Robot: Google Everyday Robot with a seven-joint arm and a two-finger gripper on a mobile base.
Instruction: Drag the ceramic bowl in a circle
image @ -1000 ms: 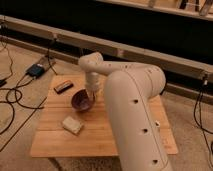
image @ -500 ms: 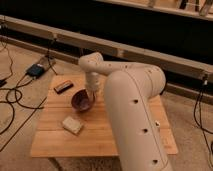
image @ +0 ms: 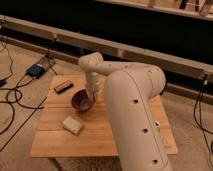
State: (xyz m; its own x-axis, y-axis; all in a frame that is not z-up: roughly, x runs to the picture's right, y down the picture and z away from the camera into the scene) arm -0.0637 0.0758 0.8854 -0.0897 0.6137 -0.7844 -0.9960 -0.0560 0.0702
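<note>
I see a light wood table (image: 55,141) on beige floor (image: 17,152), black cables (image: 11,98) at left, dark wall w/ pale rail (image: 150,54) behind. Dim, warm light. Gripper (image: 91,94) low over table's mid-left.

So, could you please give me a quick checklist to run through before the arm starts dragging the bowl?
1. Gripper at the bowl: ok, it sits at the right rim.
2. Grip on the rim: cannot tell, the contact is not clear.
3. Bowl upright on the table: ok.
4. Room in front: not ok, the pale block lies close, in the likely circle.
5. Room behind: probably ok, the dark flat object lies a little away at the back left.
6. Table edges: ok, the bowl sits well inside them.
</note>
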